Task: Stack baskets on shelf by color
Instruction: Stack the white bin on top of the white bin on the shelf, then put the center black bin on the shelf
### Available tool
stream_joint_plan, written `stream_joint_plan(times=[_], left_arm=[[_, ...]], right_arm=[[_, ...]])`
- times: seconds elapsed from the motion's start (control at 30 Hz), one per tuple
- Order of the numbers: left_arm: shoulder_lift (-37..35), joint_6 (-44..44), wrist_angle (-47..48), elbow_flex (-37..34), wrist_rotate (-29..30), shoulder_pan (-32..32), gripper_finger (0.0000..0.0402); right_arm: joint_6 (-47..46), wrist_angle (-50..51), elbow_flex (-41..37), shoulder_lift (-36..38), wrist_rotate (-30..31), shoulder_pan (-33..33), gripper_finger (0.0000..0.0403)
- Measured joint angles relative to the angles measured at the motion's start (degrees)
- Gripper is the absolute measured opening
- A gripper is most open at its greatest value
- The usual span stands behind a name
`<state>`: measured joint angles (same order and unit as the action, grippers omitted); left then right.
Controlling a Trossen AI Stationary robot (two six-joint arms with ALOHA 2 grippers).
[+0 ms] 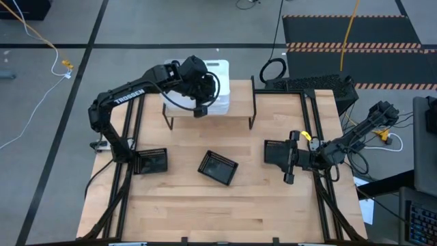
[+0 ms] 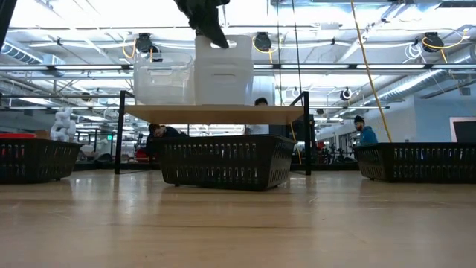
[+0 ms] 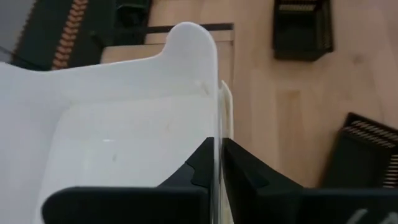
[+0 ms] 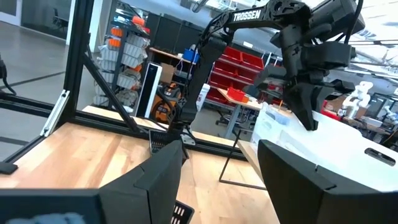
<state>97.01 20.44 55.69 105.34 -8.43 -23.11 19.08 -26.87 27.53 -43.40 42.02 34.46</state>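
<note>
On the shelf (image 2: 216, 113) at the table's far side, two nested white baskets stand beside a clear basket (image 2: 162, 80). My left gripper (image 3: 219, 168) reaches over the shelf and is shut on the inner white basket's wall. Just outside that wall, a second white wall (image 3: 227, 106) shows. Three black baskets sit bottom-down on the table: one at the left (image 1: 151, 161), one in the middle (image 1: 218, 168), one at the right (image 1: 276, 152). My right gripper (image 1: 291, 158) stands open by the right black basket, with nothing between its fingers (image 4: 155, 180). My left gripper pinches the inner white basket's upright side wall (image 3: 217, 127) at its top rim, one finger (image 3: 200, 167) inside the basket and one (image 3: 244, 171) outside. The fingers slant down from above (image 2: 210, 28). The basket stands upright nested in the other white basket on the shelf.
The shelf's black legs (image 1: 254, 109) stand on the table's far half. The table's near half (image 1: 225, 212) is bare wood. Black frame rails (image 1: 321, 198) run along the table's left and right edges. People and shop racks show in the room beyond.
</note>
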Motion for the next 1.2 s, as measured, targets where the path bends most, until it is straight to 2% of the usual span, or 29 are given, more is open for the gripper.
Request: stream_joint_plan(times=[0.1, 0.33, 0.4, 0.5, 0.57, 0.73, 0.87, 0.93, 1.03, 1.2], left_arm=[[0.0, 0.05, 0.69, 0.0, -2.13, 0.04, 0.0036], [0.0, -1.99, 0.87, 0.0, -2.13, 0.11, 0.0049], [0.0, -4.61, 1.28, 0.0, -2.06, 0.11, 0.0068], [0.0, -6.35, 1.7, 0.0, -0.76, 0.2, 0.0107], [0.0, -7.09, 1.57, 0.0, 0.7, 0.69, 0.0138], [-1.23, -10.57, 0.95, 0.0, 8.61, 2.87, 0.0209], [-4.02, -11.23, 0.48, 0.0, 15.05, 6.07, 0.0243], [-5.32, -12.41, 0.03, 0.0, 16.84, 8.29, 0.0249], [-6.81, -14.67, -0.6, 0.05, 18.89, 12.48, 0.0246], [-5.92, -21.06, -0.1, 0.09, 22.61, 21.0, 0.0223]], right_arm=[[-0.01, 0.58, 0.0, -0.01, -0.01, 0.0, 0.0205], [-1.0, 1.5, 0.0, 0.0, 0.2, 0.0, 0.0205], [-2.72, 2.57, 0.0, 0.0, 3.41, 0.04, 0.0205], [-5.1, 6.34, 0.0, 0.0, 11.31, 0.02, 0.0206], [-6.73, 9.0, 0.0, 0.0, 13.71, 0.0, 0.0206], [-10.77, 12.41, 0.0, 0.02, 13.51, -0.02, 0.0206], [-14.79, 16.12, 0.0, 0.5, 13.4, -1.08, 0.0206], [-18.72, 19.01, 0.0, 0.48, 12.44, -2.01, 0.0206], [-24.95, 23.35, 0.0, 0.42, 7.55, -3.32, 0.0206], [-26.59, 25.0, 0.0, 0.11, 2.03, -3.65, 0.0206]])
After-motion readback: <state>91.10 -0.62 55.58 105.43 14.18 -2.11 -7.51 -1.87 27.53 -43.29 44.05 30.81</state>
